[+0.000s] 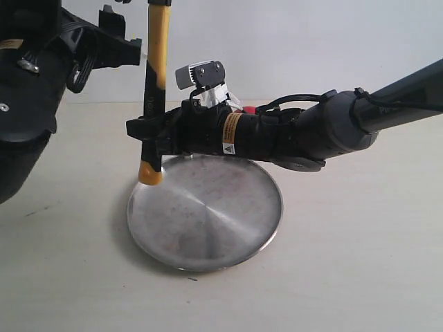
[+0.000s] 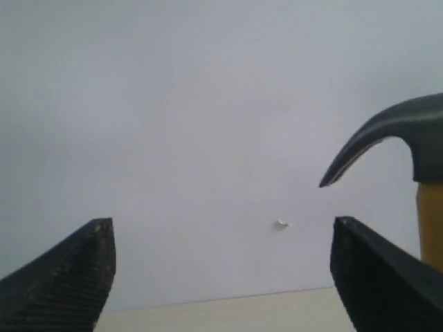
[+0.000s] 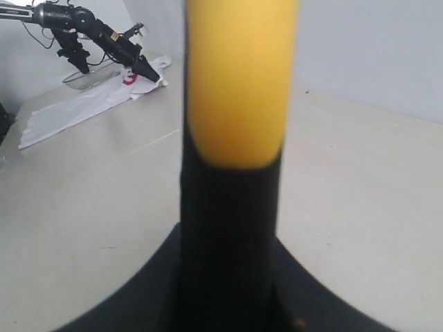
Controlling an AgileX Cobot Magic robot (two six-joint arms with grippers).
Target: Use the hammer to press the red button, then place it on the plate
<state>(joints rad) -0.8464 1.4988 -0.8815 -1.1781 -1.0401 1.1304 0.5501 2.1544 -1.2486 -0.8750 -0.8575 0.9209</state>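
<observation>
Looks like we're just past the handover. The right gripper (image 1: pixel 149 135) is clamped on the black handle of the hammer (image 1: pixel 158 48). Its long axis is upright, head up, yellow loop end down by the left rim of the plate (image 1: pixel 208 221), not laid down yet. The left gripper (image 2: pixel 221 232) gapes empty near the head. The red button (image 1: pixel 261 108) is mostly hidden, so I can't say if it's been pressed.

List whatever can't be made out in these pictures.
- Exterior view: the hammer head is cut off by the top edge. The left wrist view shows only part of it, at the frame edge.
- Exterior view: the button is just a red sliver behind the right arm.
- Exterior view: the plate far rim is hidden by that arm.
- Right wrist view: the right claw fingers are hidden by the blurred handle.
</observation>
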